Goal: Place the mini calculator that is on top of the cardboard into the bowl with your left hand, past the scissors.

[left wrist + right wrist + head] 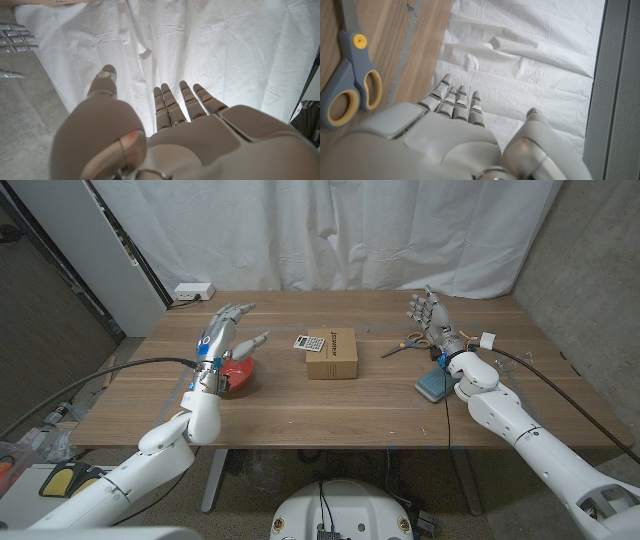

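A small grey calculator [306, 343] lies at the left edge of the top of a cardboard box [335, 356] in the middle of the table. A red bowl [240, 374] stands to the left of the box. My left hand [224, 333] is raised over the bowl's far side, fingers spread and holding nothing; its fingers [172, 102] point at the white curtain. Grey scissors with yellow-lined handles [408, 344] [350, 80] lie to the right of the box. Just beyond them my right hand [432, 315] [455, 135] is held level with its fingers apart and nothing in it.
A blue pad [436, 385] lies by my right wrist, with a small white object [487, 340] and cables behind it. A white power strip [193, 291] sits at the table's far left corner. A white curtain [225, 45] hangs behind the table.
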`<action>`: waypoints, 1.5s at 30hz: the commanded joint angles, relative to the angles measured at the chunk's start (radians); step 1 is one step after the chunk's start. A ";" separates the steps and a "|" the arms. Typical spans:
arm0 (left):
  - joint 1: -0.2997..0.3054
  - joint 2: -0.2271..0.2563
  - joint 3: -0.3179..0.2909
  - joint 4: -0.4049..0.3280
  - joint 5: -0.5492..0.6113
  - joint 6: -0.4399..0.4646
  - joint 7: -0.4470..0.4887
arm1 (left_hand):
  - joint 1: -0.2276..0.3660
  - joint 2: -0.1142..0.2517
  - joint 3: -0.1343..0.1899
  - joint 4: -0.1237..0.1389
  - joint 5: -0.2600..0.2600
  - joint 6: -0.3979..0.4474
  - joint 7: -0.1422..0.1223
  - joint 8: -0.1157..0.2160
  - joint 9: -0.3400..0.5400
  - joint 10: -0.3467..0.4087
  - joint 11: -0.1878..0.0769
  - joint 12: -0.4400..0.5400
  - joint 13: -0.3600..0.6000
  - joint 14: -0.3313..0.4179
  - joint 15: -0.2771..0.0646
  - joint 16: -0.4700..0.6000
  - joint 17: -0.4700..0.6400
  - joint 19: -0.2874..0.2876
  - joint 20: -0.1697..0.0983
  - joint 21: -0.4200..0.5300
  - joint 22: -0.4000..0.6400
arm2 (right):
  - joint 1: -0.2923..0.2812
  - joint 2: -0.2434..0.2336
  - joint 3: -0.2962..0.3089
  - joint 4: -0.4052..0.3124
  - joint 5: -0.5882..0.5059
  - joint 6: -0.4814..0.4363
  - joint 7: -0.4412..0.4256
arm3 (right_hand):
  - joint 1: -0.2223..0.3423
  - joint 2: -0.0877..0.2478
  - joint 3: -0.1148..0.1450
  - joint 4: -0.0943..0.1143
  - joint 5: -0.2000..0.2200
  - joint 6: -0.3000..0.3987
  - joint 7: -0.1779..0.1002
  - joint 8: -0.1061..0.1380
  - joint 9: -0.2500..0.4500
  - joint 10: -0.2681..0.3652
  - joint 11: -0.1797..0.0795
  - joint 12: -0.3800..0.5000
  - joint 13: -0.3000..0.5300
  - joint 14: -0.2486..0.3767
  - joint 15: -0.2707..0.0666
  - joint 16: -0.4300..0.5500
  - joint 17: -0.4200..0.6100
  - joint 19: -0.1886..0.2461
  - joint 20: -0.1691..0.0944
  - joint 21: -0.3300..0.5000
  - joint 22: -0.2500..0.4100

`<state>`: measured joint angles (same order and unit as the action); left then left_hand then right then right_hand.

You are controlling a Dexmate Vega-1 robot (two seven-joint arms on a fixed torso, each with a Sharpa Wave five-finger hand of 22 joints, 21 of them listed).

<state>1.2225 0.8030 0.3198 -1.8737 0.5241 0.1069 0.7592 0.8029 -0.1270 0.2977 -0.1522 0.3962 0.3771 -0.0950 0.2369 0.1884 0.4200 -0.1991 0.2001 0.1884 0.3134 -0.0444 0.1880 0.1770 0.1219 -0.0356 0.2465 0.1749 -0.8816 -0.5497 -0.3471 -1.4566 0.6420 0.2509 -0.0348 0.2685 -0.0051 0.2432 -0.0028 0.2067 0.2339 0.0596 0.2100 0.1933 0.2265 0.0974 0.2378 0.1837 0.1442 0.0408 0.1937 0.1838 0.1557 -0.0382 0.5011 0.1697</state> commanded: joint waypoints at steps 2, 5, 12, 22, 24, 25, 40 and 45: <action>0.034 0.027 0.010 -0.063 0.044 0.109 -0.026 | 0.066 -0.002 0.005 -0.011 0.009 -0.061 -0.002 -0.025 0.007 -0.050 -0.005 -0.015 0.007 -0.033 -0.106 -0.010 0.000 -0.011 -0.008 -0.019 0.002 | 0.026 0.017 -0.003 0.034 0.010 0.010 0.022 | 0.006 0.007 -0.003 -0.006 -0.003 0.016 0.000 0.003 0.002 0.015 0.000 0.002 0.003 0.016 0.000 0.007 0.001 0.016 -0.004 -0.003 0.005; 0.041 0.037 0.009 -0.074 0.052 0.129 -0.037 | 0.086 -0.003 0.003 -0.008 0.009 -0.097 -0.011 -0.037 0.008 -0.074 -0.010 -0.017 0.008 -0.056 -0.107 -0.012 0.000 -0.018 -0.004 -0.027 0.003 | 0.027 0.018 -0.005 0.032 0.011 0.006 0.020 | 0.006 0.007 -0.003 -0.006 -0.003 0.017 -0.001 0.003 0.002 0.016 0.000 0.002 0.003 0.018 0.000 0.008 0.001 0.017 -0.004 -0.004 0.005; 0.050 0.058 0.009 -0.093 0.066 0.168 -0.057 | 0.139 0.004 0.003 -0.007 0.005 -0.167 -0.014 -0.049 0.012 -0.141 -0.008 -0.020 0.010 -0.102 -0.104 -0.014 -0.001 -0.036 0.009 -0.042 0.003 | 0.028 0.019 -0.009 0.022 0.006 0.000 0.014 | 0.006 0.007 -0.003 -0.007 -0.003 0.019 -0.001 0.003 0.002 0.018 -0.001 0.002 0.004 0.018 0.000 0.007 0.001 0.019 -0.004 -0.006 0.005; 0.032 0.089 0.018 -0.088 0.088 0.174 -0.073 | 0.189 0.018 -0.006 0.002 -0.015 -0.152 -0.026 -0.029 0.014 -0.133 -0.008 0.000 0.010 -0.100 -0.120 -0.003 -0.004 -0.038 -0.055 -0.046 0.002 | 0.024 0.026 -0.005 0.009 -0.006 0.011 -0.014 | 0.005 0.010 -0.004 -0.007 -0.003 0.024 -0.001 0.003 0.002 0.031 0.000 0.005 0.004 0.026 -0.002 0.009 0.002 0.030 -0.007 -0.008 0.005; 0.021 0.095 0.022 -0.079 0.092 0.167 -0.077 | 0.186 0.016 -0.012 0.006 -0.018 -0.142 -0.029 -0.025 0.014 -0.126 -0.009 0.003 0.010 -0.097 -0.123 -0.002 -0.004 -0.037 -0.056 -0.046 0.002 | 0.021 0.025 -0.004 0.004 -0.009 0.013 -0.018 | 0.005 0.010 -0.004 -0.007 -0.004 0.025 -0.001 0.003 0.002 0.032 0.000 0.005 0.004 0.030 -0.004 0.010 0.002 0.032 -0.007 -0.009 0.005; 0.015 0.098 0.026 -0.076 0.097 0.166 -0.079 | 0.187 0.016 -0.013 0.007 -0.020 -0.134 -0.031 -0.022 0.014 -0.121 -0.009 0.004 0.009 -0.095 -0.125 -0.002 -0.004 -0.036 -0.055 -0.046 0.002 | 0.020 0.024 -0.004 0.002 -0.009 0.012 -0.021 | 0.005 0.010 -0.004 -0.008 -0.004 0.026 -0.002 0.003 0.002 0.033 -0.002 0.005 0.004 0.031 -0.002 0.010 0.002 0.034 -0.007 -0.009 0.006; -0.036 0.124 0.082 -0.055 0.202 0.231 -0.098 | 0.256 0.049 -0.020 0.012 -0.048 0.000 -0.119 0.023 0.013 0.012 -0.018 0.025 0.009 -0.035 -0.149 0.007 -0.003 -0.012 -0.020 -0.043 0.003 | 0.016 0.038 0.004 -0.011 0.000 -0.001 -0.055 | 0.006 0.015 -0.006 -0.013 -0.005 0.054 -0.004 0.007 0.003 0.076 -0.010 0.015 0.004 0.083 -0.031 0.020 0.002 0.100 -0.032 -0.008 0.005; -0.045 0.138 0.097 -0.059 0.240 0.257 -0.105 | 0.263 0.051 -0.027 0.018 -0.060 0.021 -0.114 0.024 0.011 0.036 -0.018 0.018 0.007 -0.012 -0.156 0.006 -0.002 0.005 -0.075 -0.040 0.002 | 0.026 0.042 0.002 -0.004 0.003 0.001 -0.045 | 0.006 0.015 -0.007 -0.014 -0.005 0.054 -0.003 0.007 0.003 0.076 -0.014 0.014 0.004 0.084 -0.028 0.019 0.002 0.101 -0.031 -0.010 0.005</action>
<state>1.2019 0.9176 0.3859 -1.9351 0.6917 0.3155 0.6670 1.0573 -0.0745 0.2751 -0.1370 0.3403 0.3875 -0.2173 0.2593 0.1979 0.4405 -0.2144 0.2161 0.1934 0.2864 -0.0373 0.1890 0.1720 0.1102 -0.0381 0.2034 0.1746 -0.8653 -0.5148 -0.3458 -1.4607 0.6399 0.2569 -0.0774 0.2739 0.0003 0.2348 -0.0112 0.2034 0.2828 0.0569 0.2101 0.1931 0.2954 0.0857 0.2458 0.1836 0.2192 0.0086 0.2039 0.1836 0.2510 -0.0375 0.4921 0.1696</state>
